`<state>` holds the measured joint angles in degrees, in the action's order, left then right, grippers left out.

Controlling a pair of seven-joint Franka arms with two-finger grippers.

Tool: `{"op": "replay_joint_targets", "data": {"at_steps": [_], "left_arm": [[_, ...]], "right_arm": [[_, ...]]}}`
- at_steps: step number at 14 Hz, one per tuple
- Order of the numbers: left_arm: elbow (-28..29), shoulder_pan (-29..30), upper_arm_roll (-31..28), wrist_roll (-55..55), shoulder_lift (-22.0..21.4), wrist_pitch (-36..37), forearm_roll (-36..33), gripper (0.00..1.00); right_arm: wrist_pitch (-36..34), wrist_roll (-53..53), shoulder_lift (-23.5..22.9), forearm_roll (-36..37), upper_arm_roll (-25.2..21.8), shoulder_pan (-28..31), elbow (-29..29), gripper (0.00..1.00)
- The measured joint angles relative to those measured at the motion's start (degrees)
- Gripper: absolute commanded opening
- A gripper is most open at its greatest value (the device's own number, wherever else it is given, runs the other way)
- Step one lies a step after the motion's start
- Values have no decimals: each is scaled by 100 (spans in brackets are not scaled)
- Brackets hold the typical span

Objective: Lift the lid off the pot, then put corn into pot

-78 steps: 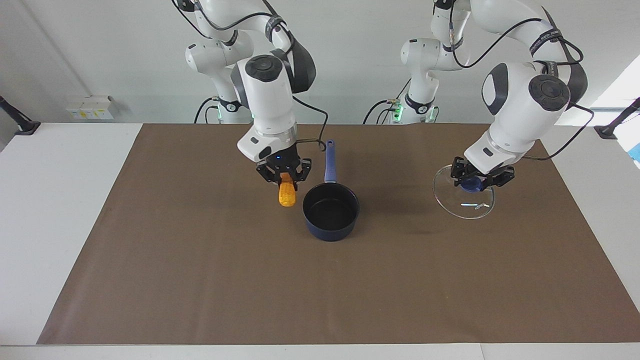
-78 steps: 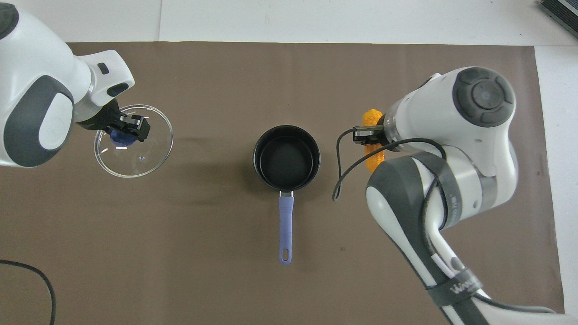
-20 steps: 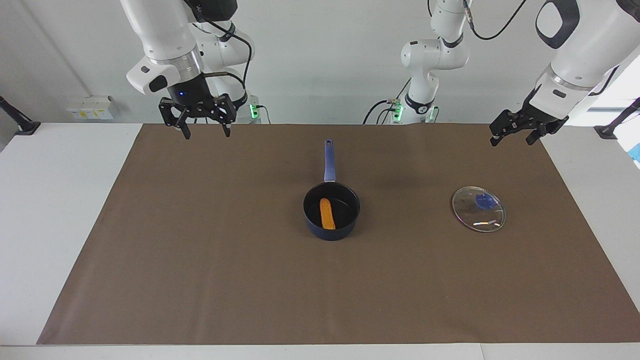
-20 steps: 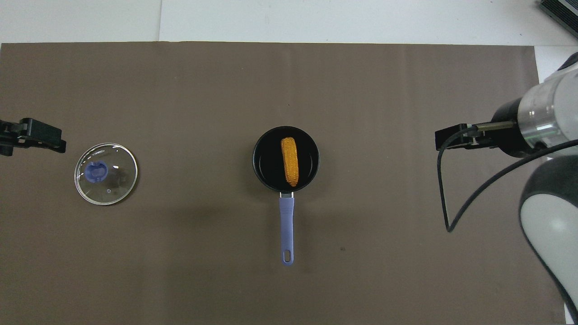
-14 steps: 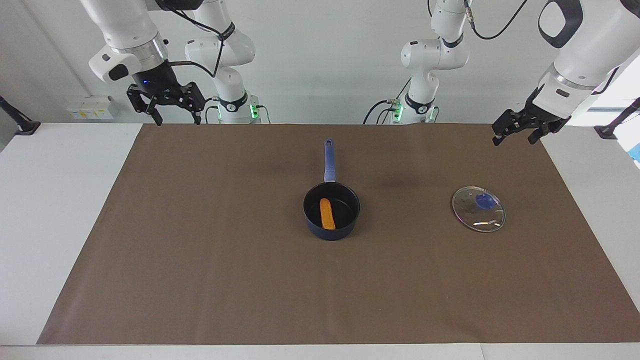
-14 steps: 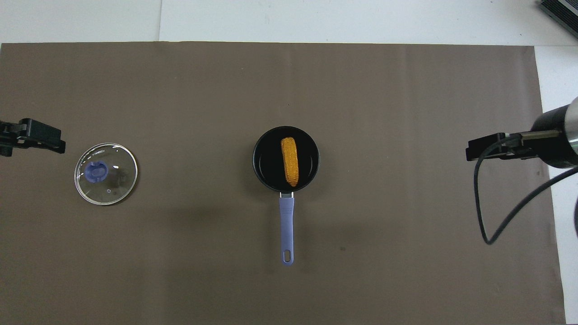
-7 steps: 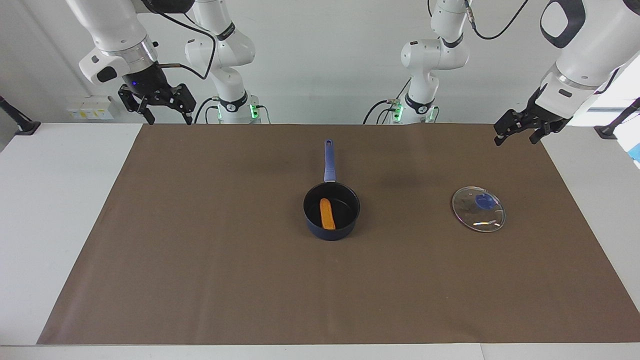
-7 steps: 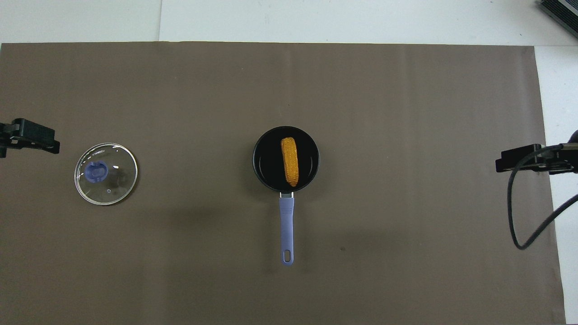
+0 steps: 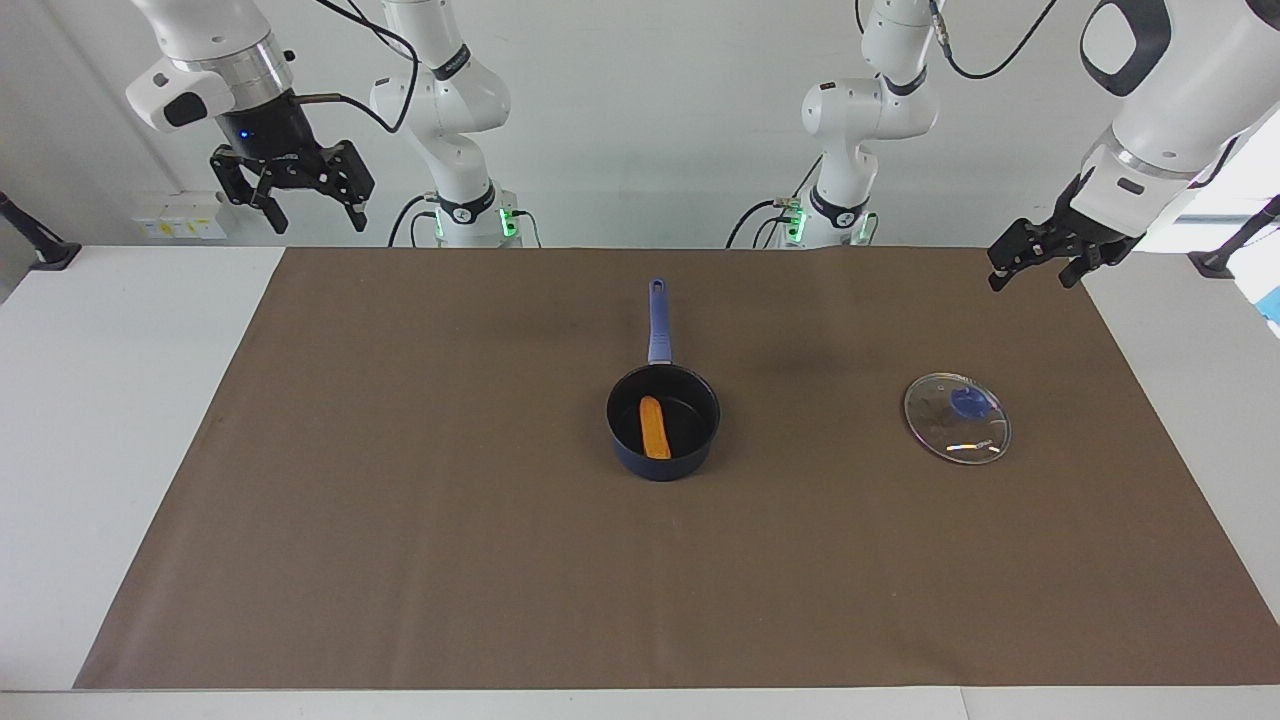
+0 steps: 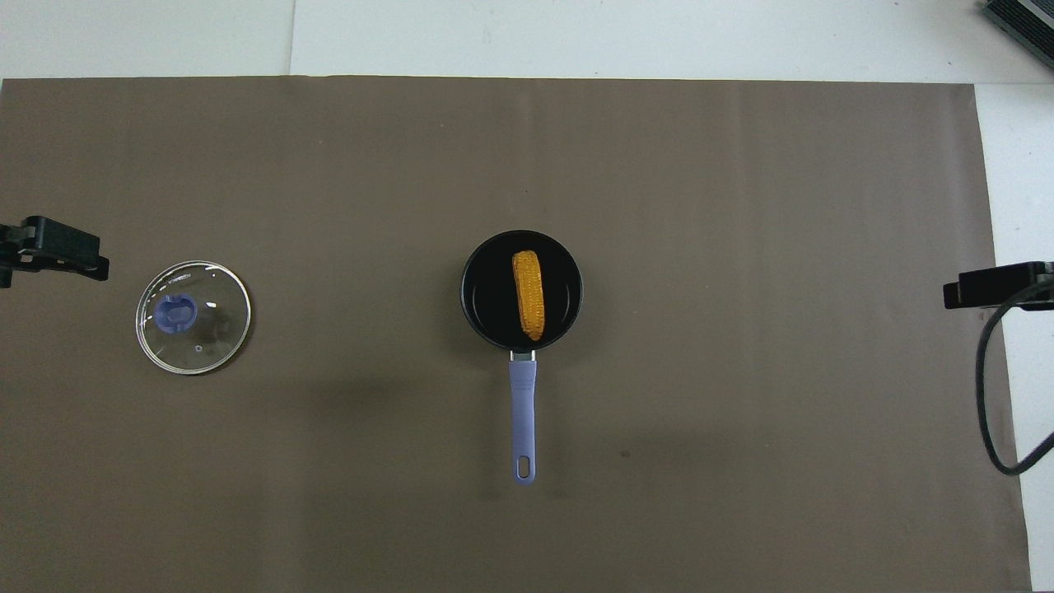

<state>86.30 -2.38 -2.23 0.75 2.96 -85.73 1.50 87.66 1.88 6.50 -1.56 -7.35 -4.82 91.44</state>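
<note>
Inside the navy pot (image 9: 662, 440) at mid-table lies the bumpy yellow-orange corn (image 9: 654, 427). Toward the left arm's end, the glass lid (image 9: 957, 417) rests flat. Left gripper (image 9: 1034, 268) and right gripper (image 9: 294, 198) hang raised, spread, empty.

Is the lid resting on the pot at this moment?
No, the lid lies flat on the brown mat, apart from the open pot holding the corn.
</note>
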Motion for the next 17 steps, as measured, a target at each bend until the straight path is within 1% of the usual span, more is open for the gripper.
{"op": "replay_joint_targets", "data": {"at_steps": [8, 12, 17], "left_arm": [[0, 0, 0, 0, 0, 1, 0, 100], [0, 0, 0, 0, 0, 1, 0, 100], [0, 0, 0, 0, 0, 1, 0, 100]], "right_arm": [[32, 4, 2, 7, -12, 2, 0, 100], [164, 8, 2, 315, 33, -11, 0, 100], [183, 8, 2, 323, 52, -12, 4, 100]]}}
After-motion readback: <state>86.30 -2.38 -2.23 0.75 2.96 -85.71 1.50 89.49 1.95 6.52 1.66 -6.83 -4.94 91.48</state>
